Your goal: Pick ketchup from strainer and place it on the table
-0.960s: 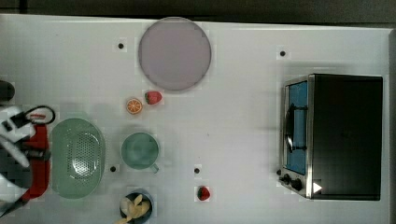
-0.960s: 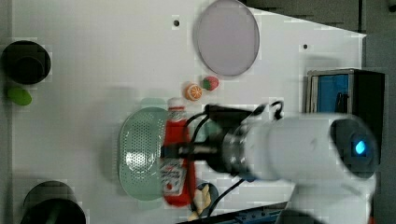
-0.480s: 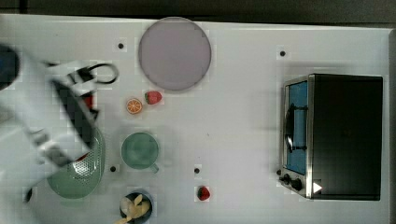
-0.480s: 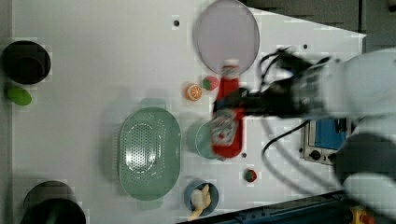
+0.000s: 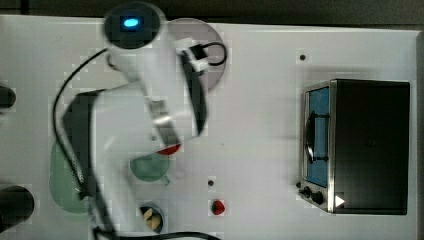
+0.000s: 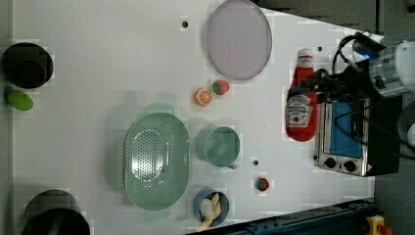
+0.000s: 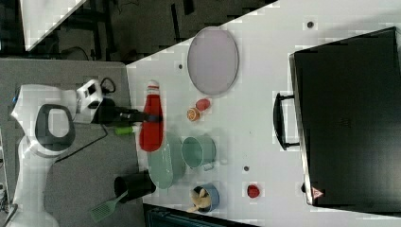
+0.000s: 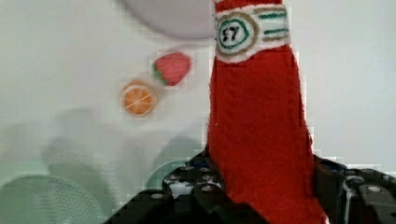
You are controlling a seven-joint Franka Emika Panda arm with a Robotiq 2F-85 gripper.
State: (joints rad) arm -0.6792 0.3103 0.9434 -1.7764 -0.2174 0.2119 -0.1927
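Note:
My gripper [image 8: 266, 189] is shut on the upper body of the ketchup [image 8: 257, 116], a red bottle with a green-and-white neck band, held up off the table [image 6: 98, 58]. In the left view the ketchup [image 6: 301, 100] hangs at the gripper [image 6: 302, 90], far to the right of the pale green strainer [image 6: 156, 159], which has nothing in it. In the right view the ketchup [image 7: 152, 120] is in the gripper [image 7: 151, 116], above the strainer [image 7: 165, 165]. In the top view my arm covers most of the strainer [image 5: 62, 192], and a red end of the ketchup [image 5: 169, 149] peeks out below the arm.
A grey-lilac plate [image 6: 239, 39] lies at the back. An orange slice [image 6: 202, 96] and a strawberry [image 6: 220, 87] sit below it. A green cup [image 6: 222, 146], a blue bowl [image 6: 210, 205], another strawberry [image 6: 263, 184] and a toaster oven [image 5: 357, 145] are also on the table.
The arm has carried the ketchup away from over the strainer, rightward in the left view, past the cup. The grip has stayed the same.

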